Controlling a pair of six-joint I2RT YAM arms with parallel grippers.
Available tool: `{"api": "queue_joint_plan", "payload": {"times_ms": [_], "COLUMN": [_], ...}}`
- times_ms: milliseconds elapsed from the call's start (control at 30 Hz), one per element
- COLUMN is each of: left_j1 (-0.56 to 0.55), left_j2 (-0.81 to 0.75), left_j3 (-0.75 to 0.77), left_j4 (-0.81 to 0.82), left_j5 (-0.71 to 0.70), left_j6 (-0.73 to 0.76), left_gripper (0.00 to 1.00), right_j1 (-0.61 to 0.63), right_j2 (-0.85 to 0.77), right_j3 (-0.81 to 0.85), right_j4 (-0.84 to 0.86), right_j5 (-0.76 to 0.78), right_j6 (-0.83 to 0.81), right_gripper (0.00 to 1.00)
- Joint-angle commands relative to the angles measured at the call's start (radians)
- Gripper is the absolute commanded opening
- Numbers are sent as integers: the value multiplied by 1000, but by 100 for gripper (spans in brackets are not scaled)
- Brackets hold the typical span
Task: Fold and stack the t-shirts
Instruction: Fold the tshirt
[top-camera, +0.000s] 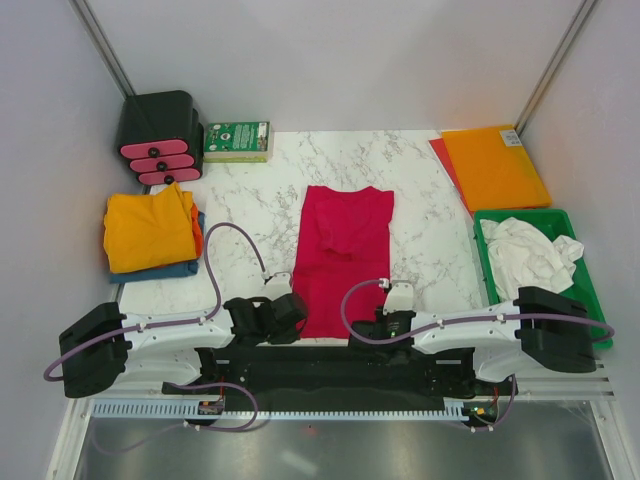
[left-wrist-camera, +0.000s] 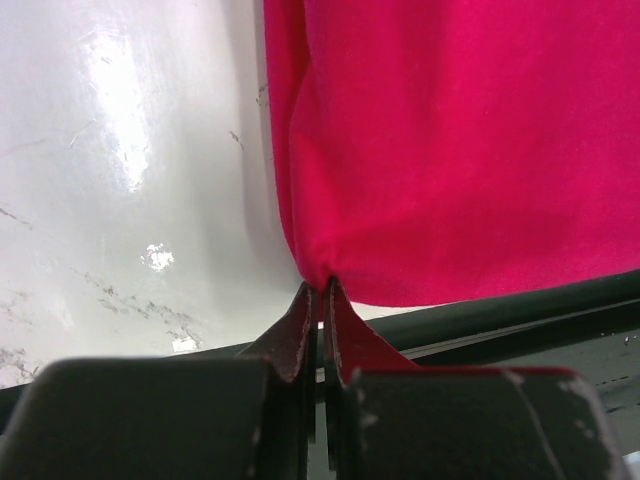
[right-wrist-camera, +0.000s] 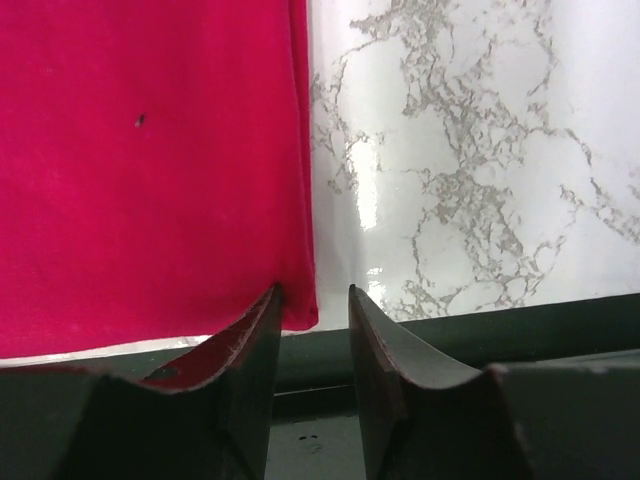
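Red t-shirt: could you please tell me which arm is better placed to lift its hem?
Probably the left arm: its jaws pinch the red t-shirt at its near-left corner; the right arm has open jaws.

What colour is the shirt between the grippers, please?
Crimson red; the shirt shows best in top view.

Print on the green box (top-camera: 237, 140) and orange sheet's label (top-camera: 511, 138) is illegible.

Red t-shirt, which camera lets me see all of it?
The top view: the whole red t-shirt is in view there. The left wrist view shows only a corner pinched in the left tool; the right wrist view shows another corner at the open right tool.
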Motion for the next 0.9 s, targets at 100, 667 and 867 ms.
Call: {"api": "queue_joint_plan", "payload": {"times_ms": [100, 667, 867], "left_j1": [-6, -8, -15], "left_j2": [-9, -17, -3], "left_j3": [-7, -11, -1], "left_j4": [-21, -21, -24], "left_j5": [-6, -3, -18], "left_j6": [10, 9, 20], "left_gripper": [2, 2, 2], "right_j1": [-13, -59, -21], "right_j2": [72, -2, -12], "right_j3": [-97, -223, -152], "right_j4": [107, 294, 227], "right_j5": [-282, -385, -315], "right_j6": [-29, -63, -69], "right_gripper": [45, 22, 0]}}
